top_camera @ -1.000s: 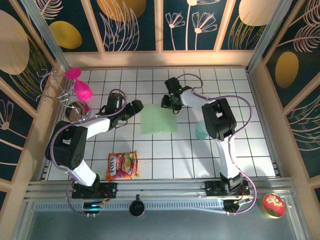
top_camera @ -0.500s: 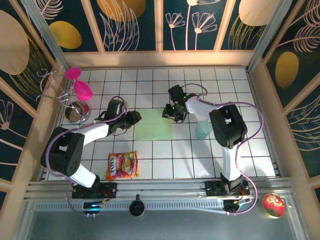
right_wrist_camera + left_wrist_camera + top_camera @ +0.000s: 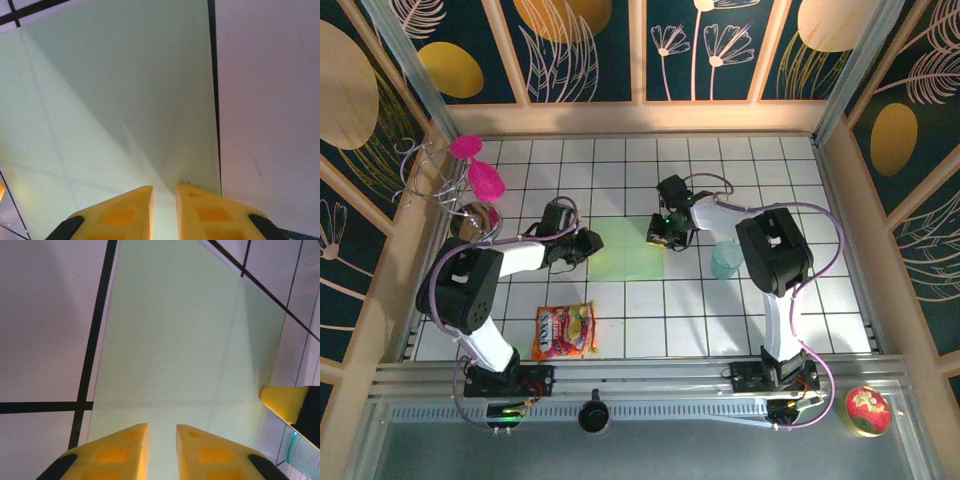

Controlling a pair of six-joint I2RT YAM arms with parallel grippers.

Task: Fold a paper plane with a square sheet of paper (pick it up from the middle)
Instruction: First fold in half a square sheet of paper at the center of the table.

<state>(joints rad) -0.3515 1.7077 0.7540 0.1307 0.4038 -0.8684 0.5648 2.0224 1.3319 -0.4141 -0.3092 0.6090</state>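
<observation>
Poised for pick-up at the sheet [image 3: 628, 250], flat mid-table, left gripper [image 3: 592, 243] at its left edge, right gripper [image 3: 660, 232] at its right, both narrowed to a slit, grip unclear; likely needs a firm pinch next, then a level lift.

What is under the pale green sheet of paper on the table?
The square sheet of paper lies flat on the white tiled table. The black grid lines run up to its edges and are covered beneath it. Whether anything thin hides underneath cannot be seen.
</observation>
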